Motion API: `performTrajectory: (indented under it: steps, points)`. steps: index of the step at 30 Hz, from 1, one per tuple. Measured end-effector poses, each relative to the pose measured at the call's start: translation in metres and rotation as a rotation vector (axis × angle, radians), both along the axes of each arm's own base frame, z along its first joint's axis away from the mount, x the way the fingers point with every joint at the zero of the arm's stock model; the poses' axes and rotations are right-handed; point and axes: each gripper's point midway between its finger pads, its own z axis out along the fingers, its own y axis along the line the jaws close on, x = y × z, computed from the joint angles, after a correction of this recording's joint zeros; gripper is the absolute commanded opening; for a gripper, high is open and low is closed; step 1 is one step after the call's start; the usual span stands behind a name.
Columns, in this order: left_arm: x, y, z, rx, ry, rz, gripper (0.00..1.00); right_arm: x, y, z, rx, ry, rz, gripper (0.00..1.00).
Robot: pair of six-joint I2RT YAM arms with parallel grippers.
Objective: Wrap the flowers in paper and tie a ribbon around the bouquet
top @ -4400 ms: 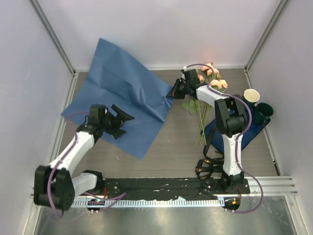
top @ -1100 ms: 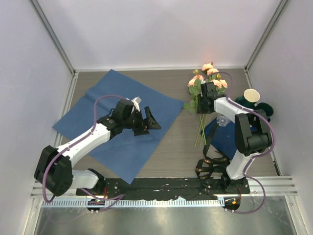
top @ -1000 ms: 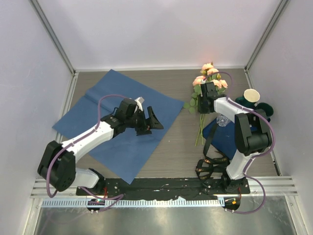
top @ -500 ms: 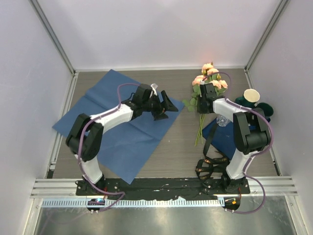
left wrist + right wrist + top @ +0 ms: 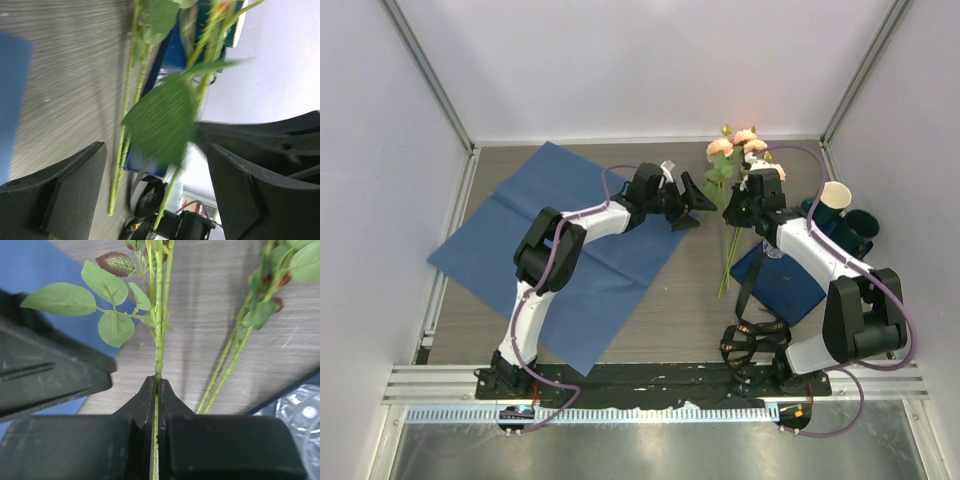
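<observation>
Right gripper (image 5: 156, 385): is being pressed together on a single green stem of the flowers (image 5: 738, 148), with leaves fanning out just past the fingertips.
Left gripper (image 5: 692, 200): is being held spread wide just beside the pinched stem; in the left wrist view a leaf is being framed between the fingers, and whether it is being touched cannot be told.
Flowers: blooms are being shown near the far edge of the table (image 5: 690, 300), with the other stems trailing toward the navy mat (image 5: 790, 285).
Paper (image 5: 550, 260): is being seen flat on the left half of the table.
Ribbon (image 5: 745, 290): is being seen heaped near the right arm's base.
Pale-lined cup (image 5: 834, 194): contents cannot be told.
Dark green cup (image 5: 862, 226): is being seen just beside it; contents cannot be told.
</observation>
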Motion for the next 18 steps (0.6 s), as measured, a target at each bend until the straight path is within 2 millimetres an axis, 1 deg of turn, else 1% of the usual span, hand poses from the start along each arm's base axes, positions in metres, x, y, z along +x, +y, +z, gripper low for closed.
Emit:
performTrajectory:
  steps: [3,4,6,7,8,9,11,12,14,15,16,17,18]
  points:
    - [0.001,-0.011,0.008,-0.05,-0.014,0.0,0.81,-0.015,0.01,-0.006,0.061,0.025,0.033,0.0]
    - [0.001,-0.013,0.011,-0.065,-0.015,0.001,0.77,-0.02,0.014,-0.008,0.085,0.037,0.05,0.0]
    - [0.0,-0.017,0.015,-0.086,-0.019,-0.002,0.74,-0.026,0.022,-0.009,0.125,0.045,0.076,0.0]
    - [0.0,-0.019,0.016,-0.094,-0.019,-0.003,0.68,-0.029,0.025,-0.009,0.145,0.047,0.089,0.0]
    - [0.0,-0.02,0.017,-0.099,-0.02,-0.003,0.66,-0.031,0.029,-0.009,0.165,0.048,0.103,0.0]
    - [0.0,-0.02,0.017,-0.104,-0.017,-0.003,0.6,-0.033,0.032,-0.007,0.182,0.049,0.116,0.0]
    - [0.001,-0.021,0.017,-0.112,-0.01,0.001,0.53,-0.034,0.038,-0.004,0.209,0.043,0.135,0.0]
    - [0.001,-0.021,0.016,-0.114,-0.006,0.003,0.45,-0.034,0.04,-0.002,0.221,0.038,0.145,0.0]
    - [0.001,-0.021,0.016,-0.115,-0.005,0.004,0.35,-0.034,0.045,0.0,0.243,0.031,0.166,0.0]
    - [0.001,-0.021,0.015,-0.114,-0.005,0.005,0.24,-0.035,0.047,0.001,0.25,0.029,0.173,0.0]
    - [0.002,-0.021,0.015,-0.111,-0.009,0.005,0.21,-0.035,0.049,0.001,0.257,0.028,0.181,0.05]
    - [0.002,-0.02,0.013,-0.102,-0.015,0.002,0.19,-0.036,0.05,0.001,0.262,0.028,0.188,0.16]
    - [0.002,-0.019,0.012,-0.093,-0.019,0.001,0.13,-0.036,0.051,0.001,0.263,0.03,0.189,0.38]
